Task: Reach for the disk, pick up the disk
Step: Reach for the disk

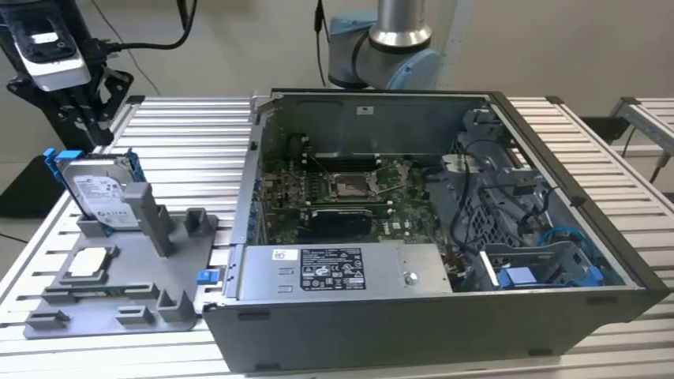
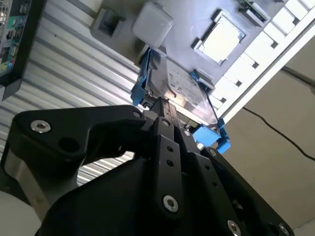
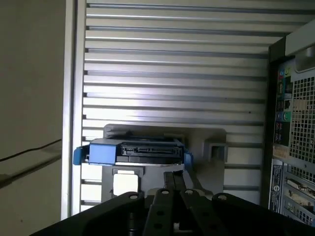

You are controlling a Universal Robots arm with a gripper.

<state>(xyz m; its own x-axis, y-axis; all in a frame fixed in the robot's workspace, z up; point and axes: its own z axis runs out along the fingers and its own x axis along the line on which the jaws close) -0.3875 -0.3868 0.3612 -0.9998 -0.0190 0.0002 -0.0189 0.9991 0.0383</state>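
— While the black gripper (image 1: 88, 136) hangs just above it, where's the flat silver blue-framed disk (image 1: 101, 192)?
— Upright in the grey plastic holder (image 1: 126, 294) on the slatted table (image 1: 189, 134), seemingly untouched. Jaws: closed, empty.

Black gripper (image 1: 91, 125) tips-down, at the exterior view's left

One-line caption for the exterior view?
Gripper above the disk, which stands on edge in a grey fixture beside the open computer case.
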